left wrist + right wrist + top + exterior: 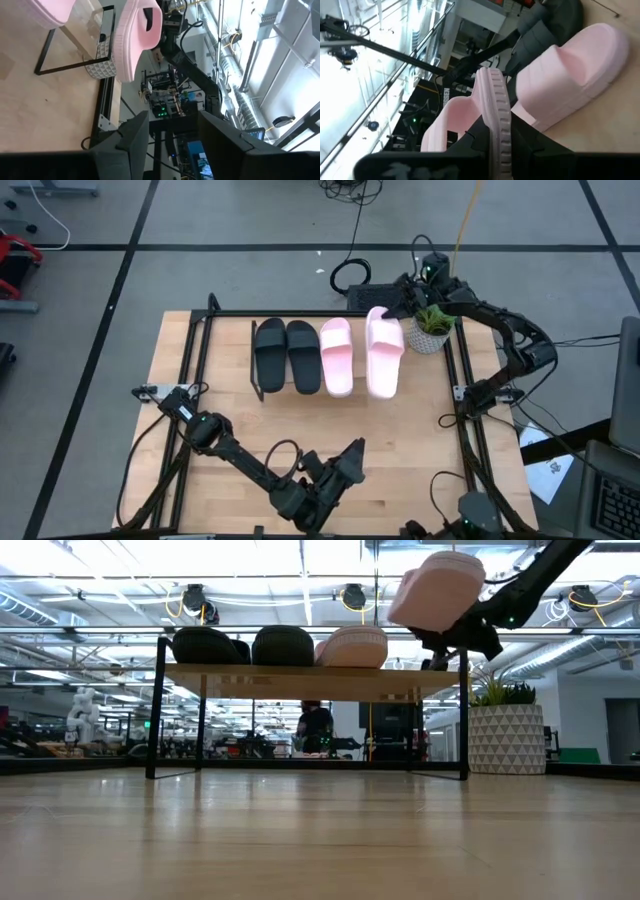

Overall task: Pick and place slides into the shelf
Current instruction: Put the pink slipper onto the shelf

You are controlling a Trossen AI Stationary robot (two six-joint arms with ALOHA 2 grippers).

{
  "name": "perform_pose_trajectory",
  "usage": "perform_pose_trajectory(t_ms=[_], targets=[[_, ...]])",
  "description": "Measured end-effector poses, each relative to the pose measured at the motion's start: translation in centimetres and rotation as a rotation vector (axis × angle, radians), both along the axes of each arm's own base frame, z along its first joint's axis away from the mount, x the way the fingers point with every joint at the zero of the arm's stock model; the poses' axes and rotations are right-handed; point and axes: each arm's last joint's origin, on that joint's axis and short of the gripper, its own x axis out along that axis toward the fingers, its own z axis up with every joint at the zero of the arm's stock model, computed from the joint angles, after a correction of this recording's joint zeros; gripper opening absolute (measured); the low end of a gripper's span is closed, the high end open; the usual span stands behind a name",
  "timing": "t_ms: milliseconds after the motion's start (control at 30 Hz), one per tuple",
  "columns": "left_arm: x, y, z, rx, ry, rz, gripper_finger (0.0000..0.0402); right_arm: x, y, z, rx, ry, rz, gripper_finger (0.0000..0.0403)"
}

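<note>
On the shelf (300,680) rest two black slides (287,355) side by side and one pink slide (336,358), all on their soles. A second pink slide (384,352) hangs above the shelf's right end, with my right gripper (398,308) shut on its far end. In the low view this slide (438,585) sits tilted, higher than the others. My left gripper (350,460) is near the table's front edge, open, with nothing between its fingers (135,135). My right gripper pinches the pink slide's toe end (496,117) between its two fingers, the ribbed sole edge running between them. The fingers come in about level from the table's far right side, across the slide. The slide is tilted and lifted clear of the shelf.
A potted plant in a white patterned pot (430,330) stands just right of the shelf, beside my right arm. A black frame rail (468,415) borders the table. The near half of the wooden tabletop (400,430) holds my left arm and, at the near right, another black arm part.
</note>
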Motion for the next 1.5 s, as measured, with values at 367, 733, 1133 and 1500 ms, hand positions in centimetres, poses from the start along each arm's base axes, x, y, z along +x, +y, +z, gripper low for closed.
perform_pose_trajectory(t_ms=[367,733,1133,1500], targets=[[-0.2,-0.3,0.0,0.000,-0.002,-0.006,0.0168,1.2,-0.2,-0.9,-0.003,-0.001,0.031,0.0028],[0.6,1.0,0.0,0.022,0.031,0.023,0.0168,1.8,-1.3,-3.0,0.051,0.030,0.023,0.0028],[1.8,2.8,0.1,0.100,0.078,0.029,0.0168,0.5,-2.8,-3.6,0.047,0.034,-0.047,0.0028],[2.1,4.7,0.8,0.162,0.094,0.045,0.0168,0.7,-2.7,-3.6,0.046,0.033,-0.039,0.0028]])
